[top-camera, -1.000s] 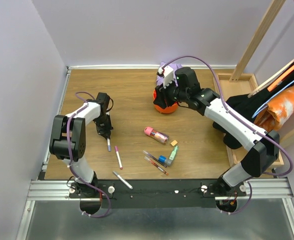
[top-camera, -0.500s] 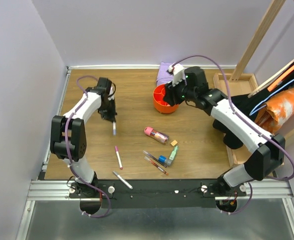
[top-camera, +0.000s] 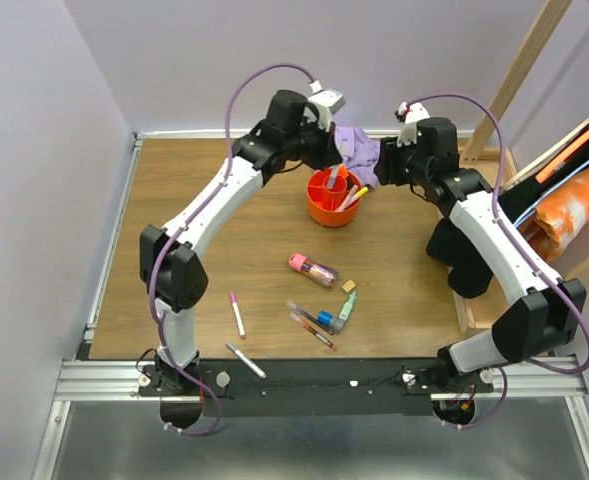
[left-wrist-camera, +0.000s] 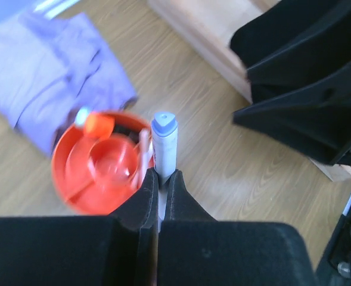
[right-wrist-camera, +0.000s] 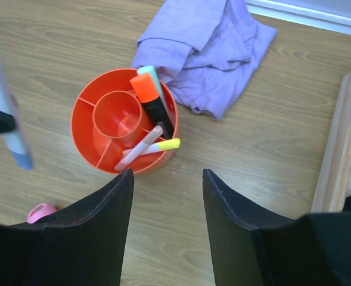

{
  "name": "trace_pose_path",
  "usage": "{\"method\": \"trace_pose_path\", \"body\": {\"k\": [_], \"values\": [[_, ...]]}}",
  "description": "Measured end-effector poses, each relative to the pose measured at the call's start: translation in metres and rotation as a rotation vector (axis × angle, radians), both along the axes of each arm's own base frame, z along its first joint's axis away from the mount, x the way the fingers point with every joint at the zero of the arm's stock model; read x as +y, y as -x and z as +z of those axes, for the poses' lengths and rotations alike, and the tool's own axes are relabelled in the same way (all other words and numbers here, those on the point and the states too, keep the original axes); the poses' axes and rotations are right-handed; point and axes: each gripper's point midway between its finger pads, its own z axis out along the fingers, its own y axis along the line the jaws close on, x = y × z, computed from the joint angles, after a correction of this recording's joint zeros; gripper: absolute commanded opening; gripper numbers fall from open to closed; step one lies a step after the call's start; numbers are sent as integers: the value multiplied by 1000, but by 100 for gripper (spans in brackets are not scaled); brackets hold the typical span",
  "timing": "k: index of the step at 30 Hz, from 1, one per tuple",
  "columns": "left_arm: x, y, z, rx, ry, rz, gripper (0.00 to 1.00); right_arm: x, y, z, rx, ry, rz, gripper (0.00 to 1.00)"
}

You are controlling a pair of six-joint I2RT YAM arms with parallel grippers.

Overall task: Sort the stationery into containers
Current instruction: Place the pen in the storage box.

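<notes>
The orange cup (top-camera: 319, 208) with inner dividers stands at the back middle; it also shows in the left wrist view (left-wrist-camera: 98, 164) and the right wrist view (right-wrist-camera: 92, 140). It holds an orange highlighter (right-wrist-camera: 144, 89), a mint highlighter, a pink pen (right-wrist-camera: 140, 148) and a yellow-tipped pen. My left gripper (top-camera: 321, 152) (left-wrist-camera: 161, 176) is shut on a white pen with a lilac cap (left-wrist-camera: 164, 140), held high above the cup's rim. My right gripper (top-camera: 386, 168) (right-wrist-camera: 167, 179) is open and empty, just right of the cup. Loose items lie mid-table: pink tube (top-camera: 312, 268), tan eraser (top-camera: 349, 286), mint highlighter (top-camera: 346, 310), several pens (top-camera: 309, 325).
A lilac cloth (top-camera: 357, 148) lies behind the cup. A wooden tray (top-camera: 452, 155) with black fabric (top-camera: 469, 235) is at the right. A pink pen (top-camera: 237, 313) and a white pen (top-camera: 245, 360) lie near the front left.
My left arm has swung from the table's left side over to the cup, carrying the pen. My right gripper has pulled back up and right from the cup.
</notes>
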Motion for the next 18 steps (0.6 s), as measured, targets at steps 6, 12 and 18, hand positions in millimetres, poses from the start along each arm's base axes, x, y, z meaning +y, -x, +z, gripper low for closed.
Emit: {"method": "trace_pose_path", "body": {"k": [6, 12, 18], "values": [[-53, -8, -20, -104, -11, -108, 0, -14, 0, 10, -27, 5, -45, 58], [-72, -19, -67, -112, -60, -133, 0, -23, 3, 15, -42, 8, -64, 58], [-74, -32, -90, -139, -95, -121, 0, -27, 4, 7, -24, 15, -72, 58]]}}
